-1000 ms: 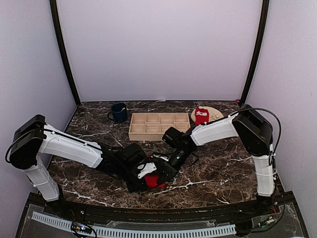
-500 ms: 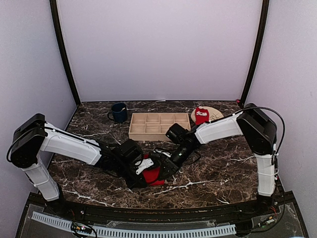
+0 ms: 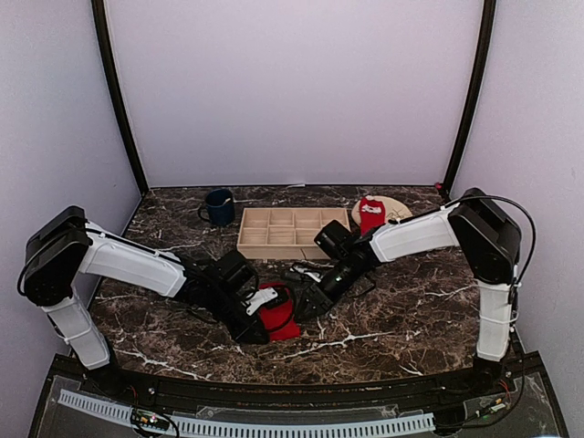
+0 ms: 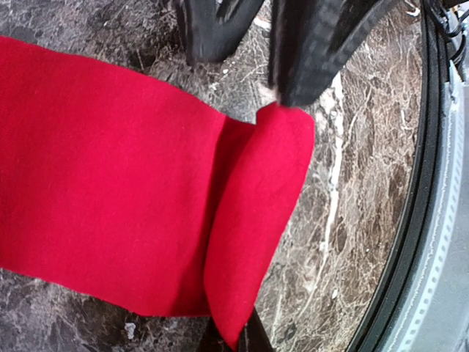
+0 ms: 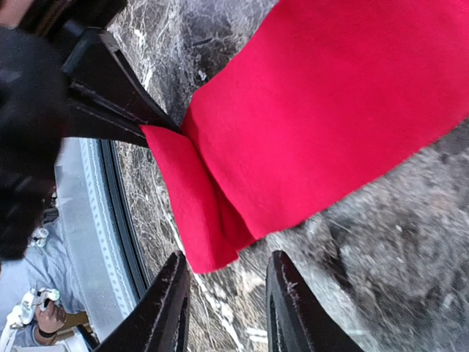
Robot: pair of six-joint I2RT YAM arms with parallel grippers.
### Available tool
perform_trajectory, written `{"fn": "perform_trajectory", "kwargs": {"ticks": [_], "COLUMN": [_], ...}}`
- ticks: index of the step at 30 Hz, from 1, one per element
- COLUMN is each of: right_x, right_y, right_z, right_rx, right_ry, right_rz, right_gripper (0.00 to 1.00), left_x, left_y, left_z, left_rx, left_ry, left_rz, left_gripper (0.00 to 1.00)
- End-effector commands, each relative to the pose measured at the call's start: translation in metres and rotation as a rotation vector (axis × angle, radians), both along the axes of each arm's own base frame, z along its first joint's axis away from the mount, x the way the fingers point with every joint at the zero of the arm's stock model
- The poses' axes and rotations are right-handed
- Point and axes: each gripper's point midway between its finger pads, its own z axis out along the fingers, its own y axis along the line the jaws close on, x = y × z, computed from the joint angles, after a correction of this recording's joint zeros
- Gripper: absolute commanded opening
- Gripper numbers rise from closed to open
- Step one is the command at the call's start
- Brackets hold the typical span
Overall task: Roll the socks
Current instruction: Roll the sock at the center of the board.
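Presently, the bench carries a wooden tray at the far middle, a dark mug to its left and a tan plate to its right. Both arms reach inward and meet near the front centre.

Socks: one red sock lies flat on the bench between the two tools. The second sock rests on the plate, well apart from the work.

Left tool: closed, pinching the turned-over end of the sock. That end is folded back once onto the main length.

Right tool: jaws apart, the fold's corner just beyond them, no cloth clamped.

Change noted: within the last second the right tool's jaws have widened and it has drawn back toward the tray. The sock, earlier bunched under both tools, now sits slightly farther from the front edge.

Assessment: the first turn appears to rest with the left tool alone. Rolling is barely begun, and the second sock is untouched.
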Motion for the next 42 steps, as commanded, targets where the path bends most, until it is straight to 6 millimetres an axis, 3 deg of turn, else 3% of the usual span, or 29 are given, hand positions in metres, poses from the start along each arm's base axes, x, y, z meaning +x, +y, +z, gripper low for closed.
{"fn": "perform_trajectory", "kwargs": {"ticks": [1,11,17,24,29,42], "right_x": [0.018,0.032,0.024,0.002,-0.01,-0.044], "right_y": [-0.001,-0.022,-0.027,-0.014,-0.003,0.03], "right_z": [0.016,0.027,0.026,0.042,0.047,0.032], "right_rx": [0.04,0.009,-0.065,-0.052,-0.023,-0.011], "right_ry": [-0.107,-0.418,-0.675,-0.918,-0.982,-1.035], "right_rz": [-0.048,-0.116,-0.09,-0.031,0.009,0.171], "right_gripper": [0.34,0.34,0.34,0.34,0.34,0.39], "left_x": [-0.014,-0.017,-0.016,-0.018,-0.02,-0.011], "left_y": [0.016,0.018,0.02,0.018,0.02,0.022], "left_z": [-0.015,-0.014,-0.014,-0.009,-0.009,-0.006], "left_rx": [0.047,0.001,-0.009,-0.053,-0.067,-0.105], "left_ry": [0.124,0.291,0.359,0.472,0.52,0.598], "left_rz": [0.008,0.025,0.036,0.048,0.054,0.072], "left_gripper": [0.0,0.0,0.0,0.0,0.0,0.0]}}
